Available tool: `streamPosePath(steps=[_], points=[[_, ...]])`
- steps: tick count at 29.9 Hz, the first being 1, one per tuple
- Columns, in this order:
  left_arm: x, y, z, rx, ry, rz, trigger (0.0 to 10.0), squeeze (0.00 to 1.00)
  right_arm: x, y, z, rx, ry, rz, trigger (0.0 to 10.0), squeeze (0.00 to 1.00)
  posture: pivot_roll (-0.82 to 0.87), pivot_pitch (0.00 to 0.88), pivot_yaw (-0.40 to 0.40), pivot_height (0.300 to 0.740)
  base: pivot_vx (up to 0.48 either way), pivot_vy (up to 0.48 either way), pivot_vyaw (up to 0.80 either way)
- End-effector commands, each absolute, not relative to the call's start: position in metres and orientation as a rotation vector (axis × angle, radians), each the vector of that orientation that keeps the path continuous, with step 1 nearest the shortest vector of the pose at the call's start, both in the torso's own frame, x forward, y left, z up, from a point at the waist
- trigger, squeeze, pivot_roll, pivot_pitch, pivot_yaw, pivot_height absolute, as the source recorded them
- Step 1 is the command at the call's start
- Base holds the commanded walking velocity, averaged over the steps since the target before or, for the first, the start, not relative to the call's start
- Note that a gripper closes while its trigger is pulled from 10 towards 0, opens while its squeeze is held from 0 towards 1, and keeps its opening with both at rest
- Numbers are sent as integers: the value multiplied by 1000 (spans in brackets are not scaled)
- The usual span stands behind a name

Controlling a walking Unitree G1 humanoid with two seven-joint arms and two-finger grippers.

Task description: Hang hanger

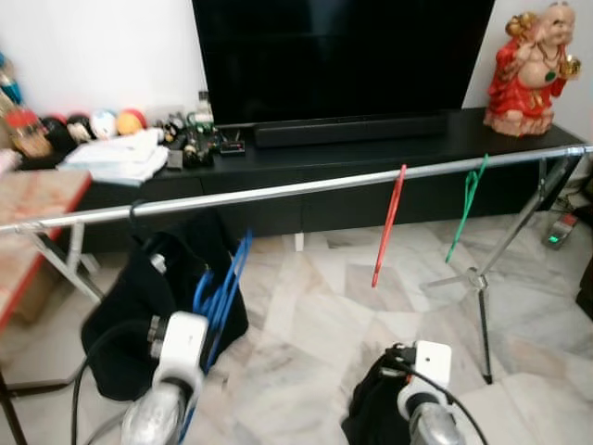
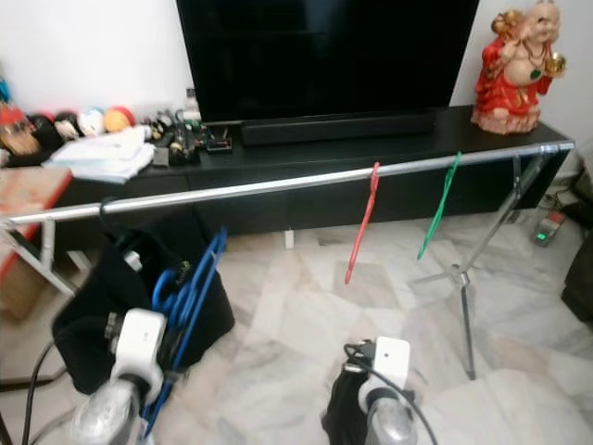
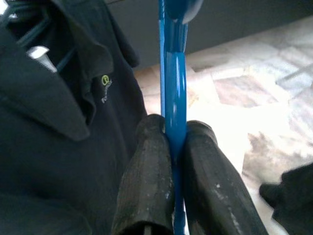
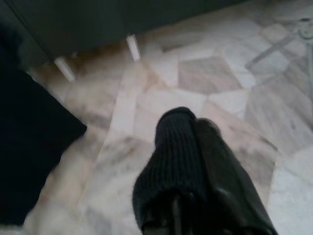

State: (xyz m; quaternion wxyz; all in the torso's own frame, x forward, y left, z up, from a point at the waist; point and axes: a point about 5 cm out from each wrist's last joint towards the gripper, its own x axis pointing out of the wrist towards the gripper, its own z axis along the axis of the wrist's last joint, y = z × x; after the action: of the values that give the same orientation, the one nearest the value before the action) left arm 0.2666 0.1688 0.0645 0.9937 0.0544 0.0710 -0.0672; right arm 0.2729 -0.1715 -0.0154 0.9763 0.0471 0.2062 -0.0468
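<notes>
A silver rail (image 1: 278, 192) runs across the room in front of me at chest height. A red hanger (image 1: 389, 222) and a green hanger (image 1: 466, 209) hang from its right half. A black polo shirt (image 1: 139, 306) hangs from its left end. My left gripper (image 3: 175, 128) is shut on a blue hanger (image 3: 173, 73). It holds the blue hanger (image 1: 222, 287) below the rail, just right of the shirt. Low on the right, my right gripper (image 4: 195, 161) is shut on nothing above the marble floor.
Behind the rail stands a long black TV console (image 1: 371, 158) with a TV (image 1: 343, 56), a red figurine (image 1: 528, 69) and clutter at its left. A tripod (image 1: 482, 278) carries the rail's right end. A red-edged table (image 1: 28, 222) is at the left.
</notes>
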Motion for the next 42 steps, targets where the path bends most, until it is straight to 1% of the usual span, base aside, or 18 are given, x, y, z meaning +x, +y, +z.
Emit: streamPosePath(steps=[1, 26, 34, 42], points=[[266, 171, 65, 103, 142, -130, 10000, 0, 278, -169, -9, 95, 380, -88, 10000, 0, 76, 43, 35, 740, -274, 0, 0], [264, 171, 65, 116, 162, -125, 10000, 0, 283, -163, -4, 50, 358, -44, 10000, 0, 82, 52, 36, 740, -274, 0, 0], [264, 171, 63, 112, 168, -122, 10000, 0, 282, -161, -5, 54, 358, -34, 10000, 0, 83, 52, 34, 740, -268, 0, 728], [263, 171, 63, 101, 168, -123, 10000, 0, 282, -162, -5, 66, 360, -42, 10000, 0, 81, 52, 34, 740, -249, 0, 0]])
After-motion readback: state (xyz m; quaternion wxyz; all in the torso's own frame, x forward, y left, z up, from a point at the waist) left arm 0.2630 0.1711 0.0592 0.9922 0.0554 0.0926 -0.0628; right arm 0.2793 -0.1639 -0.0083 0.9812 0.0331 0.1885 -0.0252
